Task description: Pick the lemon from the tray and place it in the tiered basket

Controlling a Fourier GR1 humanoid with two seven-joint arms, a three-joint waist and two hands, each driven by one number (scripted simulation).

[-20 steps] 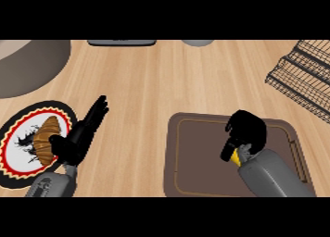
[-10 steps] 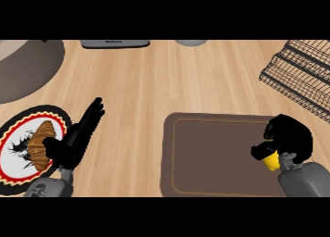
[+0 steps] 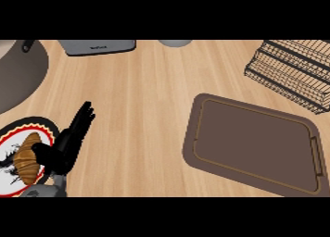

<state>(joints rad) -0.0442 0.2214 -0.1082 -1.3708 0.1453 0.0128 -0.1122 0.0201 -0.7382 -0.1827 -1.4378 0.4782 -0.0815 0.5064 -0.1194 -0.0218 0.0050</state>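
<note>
The brown tray [image 3: 257, 148] lay on the wooden bench [image 3: 147, 92], its surface bare; the lemon was not visible anywhere in the head view. The tiered basket [image 3: 298, 74] stood at upper right, apart from the tray. The left hand [image 3: 70, 139] rested with fingers straight and pressed together beside a plate [image 3: 3, 180] holding a croissant [image 3: 28, 156]. The right hand was out of view.

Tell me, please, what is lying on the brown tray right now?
Nothing shows on the brown tray: its whole surface is bare, with no lemon on it. The right hand is out of view.
</note>
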